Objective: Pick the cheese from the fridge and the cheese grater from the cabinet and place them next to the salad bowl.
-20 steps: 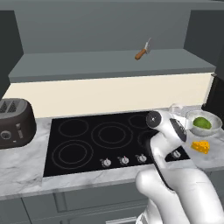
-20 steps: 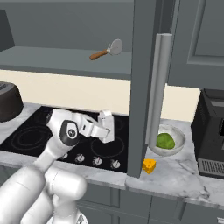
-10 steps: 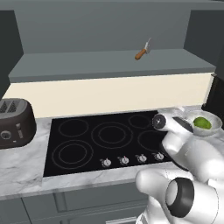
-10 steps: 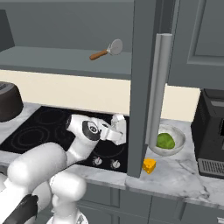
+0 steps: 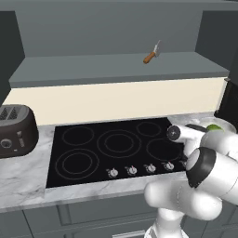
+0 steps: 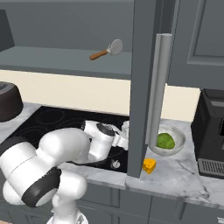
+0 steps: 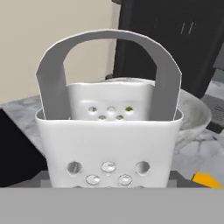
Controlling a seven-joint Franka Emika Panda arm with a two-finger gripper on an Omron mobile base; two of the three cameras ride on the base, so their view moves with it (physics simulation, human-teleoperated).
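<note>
The cheese grater fills the hand view close up, upright, its loop handle on top. My gripper is shut on it, low over the stove's right edge and partly hidden by the open cabinet door. Just beyond the grater stands the salad bowl, pale with green pieces, also on the counter in the right base view. The cheese, a small orange wedge, lies on the counter in front of the bowl. The cabinet shelf runs above the stove. The fridge is out of view.
A brown-handled utensil lies on the cabinet shelf. The black stove takes up the counter's middle and a dark toaster stands at the left. A black coffee machine stands right of the bowl.
My arm has swung right across the stove, carrying the grater down towards the salad bowl. The cheese and the bowl have stayed put.
</note>
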